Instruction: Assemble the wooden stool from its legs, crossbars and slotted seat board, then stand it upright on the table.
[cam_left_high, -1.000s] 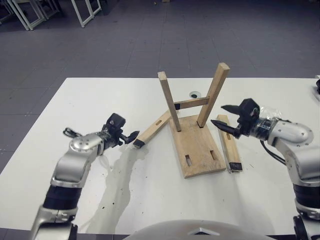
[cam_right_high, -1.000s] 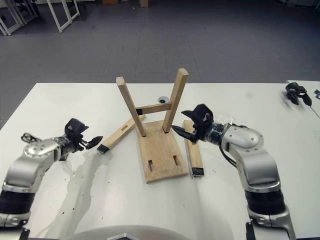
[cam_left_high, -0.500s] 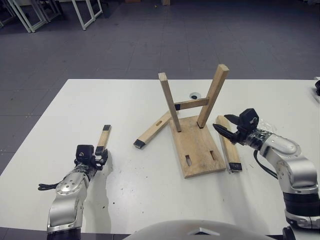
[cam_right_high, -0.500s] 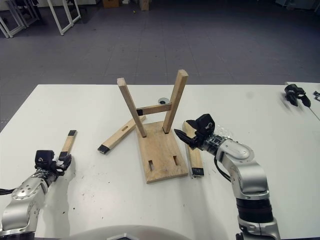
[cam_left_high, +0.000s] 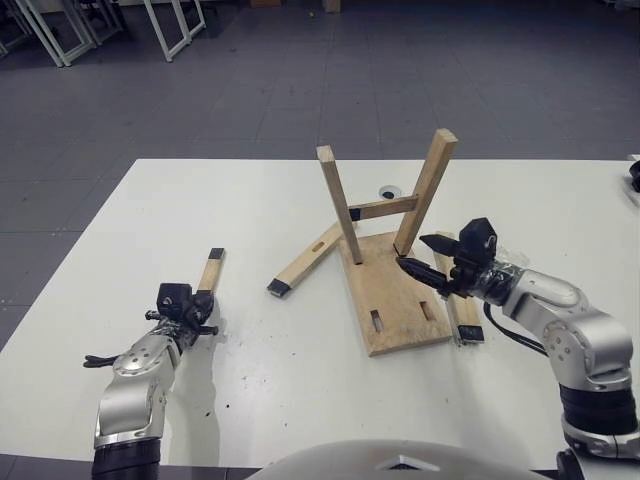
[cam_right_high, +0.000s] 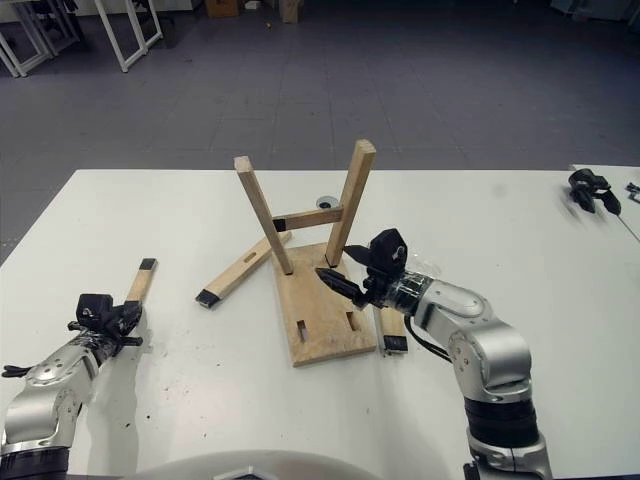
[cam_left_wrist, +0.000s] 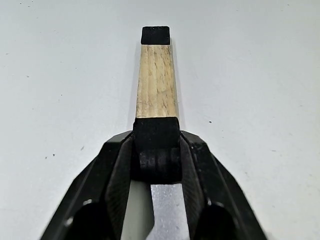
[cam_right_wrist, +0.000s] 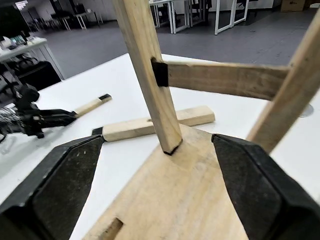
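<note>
On the left of the white table (cam_left_high: 300, 390), the left gripper (cam_left_wrist: 156, 150) is clamped on a short black-tipped wooden crossbar (cam_left_wrist: 156, 80) lying flat, while farther right the right gripper (cam_left_high: 414, 252) hangs, jaws apart, above the slotted wooden seat board (cam_left_high: 392, 295) bearing two upright legs (cam_left_high: 339, 205).

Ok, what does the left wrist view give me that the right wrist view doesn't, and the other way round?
Left wrist view only: the left gripper shut on the short crossbar at its near black cap.
Right wrist view only: the right gripper open over the seat board, two upright legs set in it, a joining crossbar between them, and a loose leg lying behind.
Both: the short crossbar, the left gripper at its end, the white table.
</note>
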